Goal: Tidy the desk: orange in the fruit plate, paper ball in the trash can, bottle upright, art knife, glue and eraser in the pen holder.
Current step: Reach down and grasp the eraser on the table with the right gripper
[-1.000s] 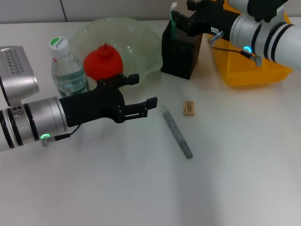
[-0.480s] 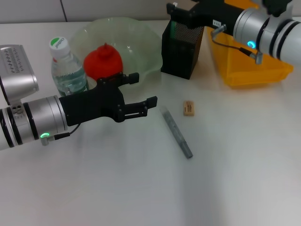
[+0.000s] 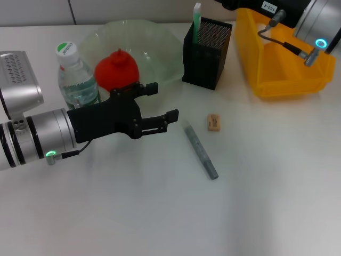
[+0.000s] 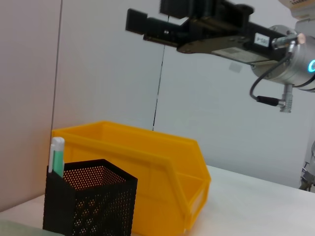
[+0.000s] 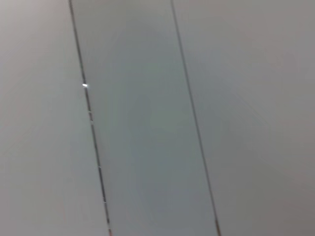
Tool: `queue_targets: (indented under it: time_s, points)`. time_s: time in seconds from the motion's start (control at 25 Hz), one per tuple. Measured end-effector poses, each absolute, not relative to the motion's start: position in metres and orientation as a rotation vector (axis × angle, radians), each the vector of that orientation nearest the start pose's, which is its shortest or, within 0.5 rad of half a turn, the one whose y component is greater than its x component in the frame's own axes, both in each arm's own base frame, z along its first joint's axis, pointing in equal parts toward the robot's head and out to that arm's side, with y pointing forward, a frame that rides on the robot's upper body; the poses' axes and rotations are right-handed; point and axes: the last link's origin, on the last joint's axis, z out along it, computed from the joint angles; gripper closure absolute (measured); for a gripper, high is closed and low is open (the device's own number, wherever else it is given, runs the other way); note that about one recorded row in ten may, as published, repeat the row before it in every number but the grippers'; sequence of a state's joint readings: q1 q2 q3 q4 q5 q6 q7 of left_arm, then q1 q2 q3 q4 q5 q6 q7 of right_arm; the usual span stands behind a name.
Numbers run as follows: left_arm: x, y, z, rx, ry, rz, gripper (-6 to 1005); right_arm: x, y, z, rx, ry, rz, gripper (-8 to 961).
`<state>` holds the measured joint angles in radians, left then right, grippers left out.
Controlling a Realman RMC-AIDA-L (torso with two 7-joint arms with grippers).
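Note:
The orange [image 3: 117, 71] lies in the fruit plate [image 3: 160, 42]. The bottle [image 3: 76, 80] stands upright beside the plate. My left gripper [image 3: 161, 101] is open and empty, low over the desk [image 3: 160, 213] in front of the plate. A grey art knife [image 3: 200, 149] and the tan eraser [image 3: 214, 122] lie on the desk to its right. A green and white glue stick [image 3: 196, 21] stands in the pen holder [image 3: 206, 56]. My right gripper [image 4: 147, 22] is open and empty, high above the trash can [image 3: 282, 64]. A paper ball shows partly in the trash can.
The left wrist view shows the pen holder [image 4: 88, 201] with the glue stick [image 4: 56, 157] in front of the trash can [image 4: 147, 167]. The right wrist view shows only a grey wall. The right arm [image 3: 319, 21] hangs over the bin's far side.
My right gripper let go of the glue stick in the pen holder, then rose and drew back toward the far right. The left arm has not moved.

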<state>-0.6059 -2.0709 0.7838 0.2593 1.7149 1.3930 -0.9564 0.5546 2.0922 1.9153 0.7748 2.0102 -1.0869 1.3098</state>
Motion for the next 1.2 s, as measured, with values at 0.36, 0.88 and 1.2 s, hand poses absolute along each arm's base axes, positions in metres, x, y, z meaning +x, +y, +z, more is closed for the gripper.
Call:
queue_targets:
  time_s: [0.36,0.88,1.2]
  points:
    - [-0.252,0.33,-0.056,-2.625,-0.448,-0.856,150,0.168,0.38,0.008,-2.386,0.457,1.161,198]
    - [-0.253,0.328,-0.055,-2.637,-0.442,-0.859,151,0.198,0.369,0.046,-2.775,0.788,0.575,197]
    - [-0.252,0.321,-0.048,-2.659,-0.444,-0.906,151,0.175,0.384,0.045,-2.857,0.916,0.074,197]
